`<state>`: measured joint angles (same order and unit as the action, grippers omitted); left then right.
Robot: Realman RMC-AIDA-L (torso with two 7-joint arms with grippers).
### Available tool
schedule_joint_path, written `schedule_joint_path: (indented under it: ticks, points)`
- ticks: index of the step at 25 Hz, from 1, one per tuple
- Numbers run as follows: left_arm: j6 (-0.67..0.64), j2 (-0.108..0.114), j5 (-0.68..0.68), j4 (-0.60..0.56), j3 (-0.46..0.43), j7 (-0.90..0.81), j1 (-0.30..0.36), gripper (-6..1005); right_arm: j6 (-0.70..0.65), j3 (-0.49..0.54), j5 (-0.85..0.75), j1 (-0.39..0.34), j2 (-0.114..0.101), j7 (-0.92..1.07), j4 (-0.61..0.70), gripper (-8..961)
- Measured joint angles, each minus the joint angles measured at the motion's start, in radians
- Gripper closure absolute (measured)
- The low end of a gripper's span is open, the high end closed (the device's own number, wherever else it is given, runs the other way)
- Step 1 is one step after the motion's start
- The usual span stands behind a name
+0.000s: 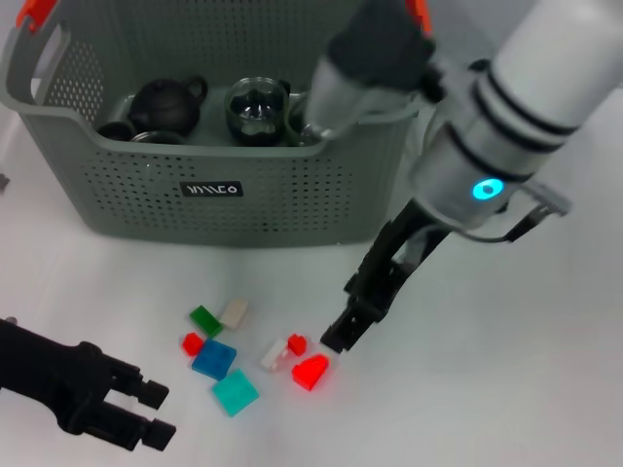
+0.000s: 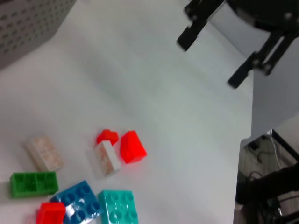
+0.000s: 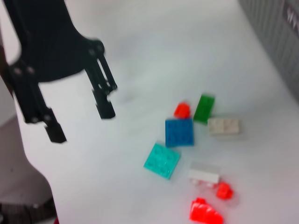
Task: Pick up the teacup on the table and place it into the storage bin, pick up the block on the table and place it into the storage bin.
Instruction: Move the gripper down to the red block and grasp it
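With its fingers spread wide, the right gripper (image 1: 336, 341) should be lowered squarely astride the red block (image 1: 311, 372), the neighbouring white block (image 1: 274, 355) being left undisturbed.

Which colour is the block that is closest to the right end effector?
Red block, just beside the right end effector; the head view shows it best.

Bright, even light from above whitens the counter (image 1: 506, 389); shadows are faint and soft; the red block (image 1: 311, 372) glows almost oversaturated; the right arm's upper casing looms out of focus in the head view; both wrist views are soft, the right wrist view smeared with blur.
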<state>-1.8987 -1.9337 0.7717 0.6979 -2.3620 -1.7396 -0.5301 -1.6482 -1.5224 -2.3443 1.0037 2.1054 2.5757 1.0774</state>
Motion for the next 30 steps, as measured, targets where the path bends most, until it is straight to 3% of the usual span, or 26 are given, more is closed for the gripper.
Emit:
schedule_joint_path:
  ticks: [7,21,30]
  points:
    - [0.004,0.003,-0.022,0.004,0.009,0.001,-0.015,322,0.095,-0.135,0.042,0.037,0.005,0.026,-0.105,177]
    - [0.044,-0.001,-0.016,0.001,-0.014,0.053,-0.019,322,0.265,-0.324,0.086,0.038,0.009,0.074,-0.140,177]
    - [0.034,-0.005,-0.014,-0.032,-0.194,0.242,-0.018,323,0.274,-0.330,0.093,0.031,0.006,0.089,-0.150,176]
